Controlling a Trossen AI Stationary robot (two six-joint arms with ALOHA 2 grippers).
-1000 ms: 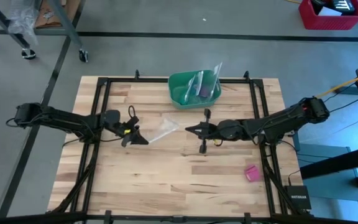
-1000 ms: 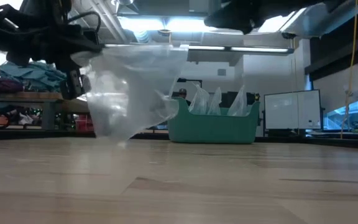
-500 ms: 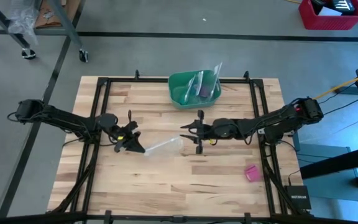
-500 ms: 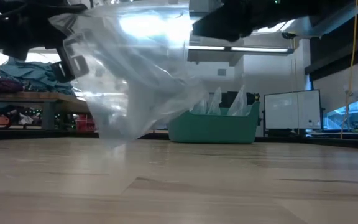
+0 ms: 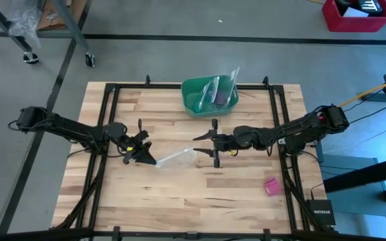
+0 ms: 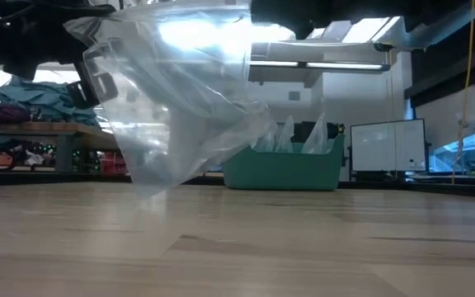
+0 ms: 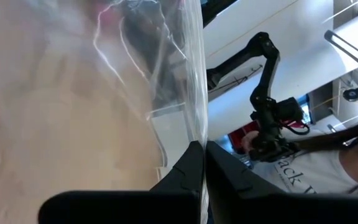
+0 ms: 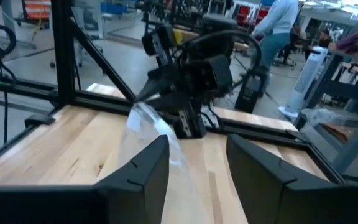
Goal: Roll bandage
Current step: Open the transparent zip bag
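The bandage (image 5: 271,186) is a small pink roll lying on the wood near the table's right front, far from both grippers. A clear plastic bag (image 5: 177,157) hangs between the arms at mid table, and it fills the upper left of the low view (image 6: 180,107). My left gripper (image 5: 146,158) is shut on the bag's left end. My right gripper (image 5: 197,144) stands open at the bag's right end. The bag (image 8: 151,127) runs ahead of and between its fingers; whether they touch it I cannot tell. My left gripper pinches the bag's edge (image 7: 199,134) between its two shut fingertips. The fingers come from the table's left, slanting a little downward. The bag stretches away from them toward the right arm and sags slack, its lowest corner (image 6: 148,188) close above the table.
A green bowl (image 5: 194,90) holding more clear bags stands at the table's far middle. Black frame rails (image 5: 109,127) run along the table's sides. Bare wood lies between the arms and the near edge. A person (image 8: 278,31) stands in the room beyond.
My right gripper has opened and edged toward the table's left. My left gripper has carried its end toward the near edge. The bag has swung round and now lies nearer the front, its right end loose.
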